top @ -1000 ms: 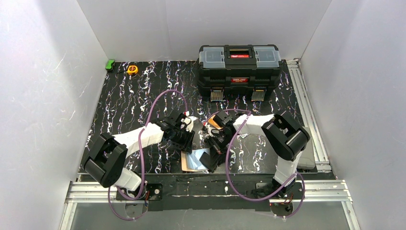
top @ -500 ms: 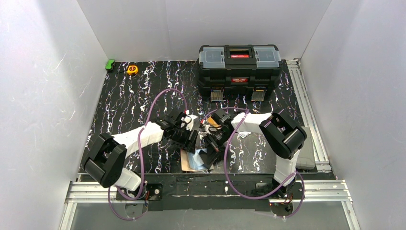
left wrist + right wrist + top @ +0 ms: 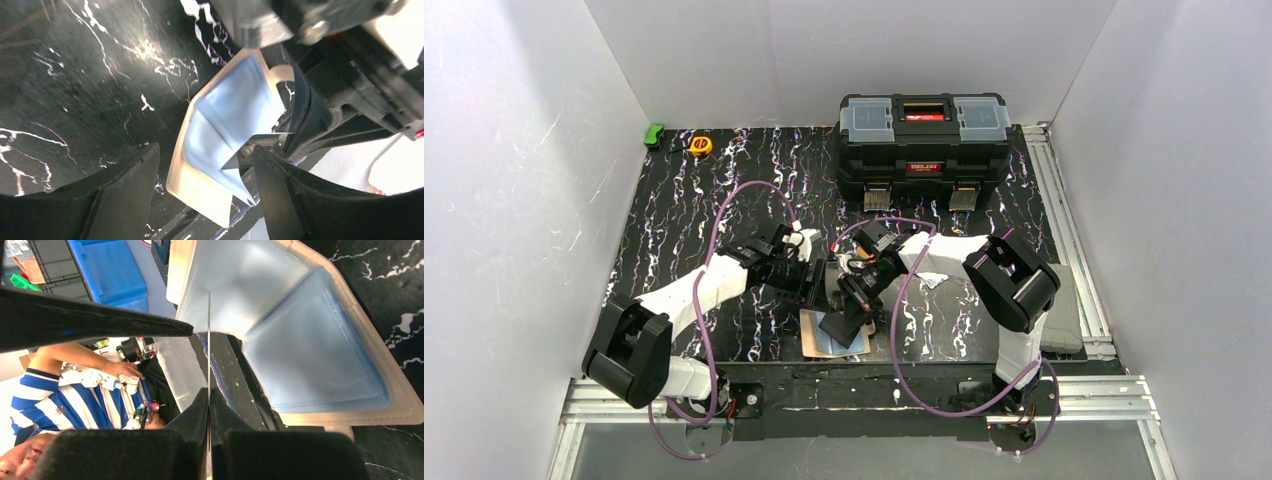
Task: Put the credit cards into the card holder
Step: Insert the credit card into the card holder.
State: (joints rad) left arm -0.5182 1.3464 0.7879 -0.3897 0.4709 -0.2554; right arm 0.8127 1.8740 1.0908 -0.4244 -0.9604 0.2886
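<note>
Now the card holder [image 3: 822,343] lies open on the black surface [image 3: 684,200], near the front edge. Its pale blue inside faces up. The right claw [image 3: 208,392] is squeezed tight on a black card [image 3: 208,330]. It holds the card over the open card holder, close to the fold. I cannot tell if the card touches it. The left claw [image 3: 202,152] has its fingers apart and holds nothing. It hangs over the card holder, just beside the right claw. A black toolbox [image 3: 924,135] sits at the back.
</note>
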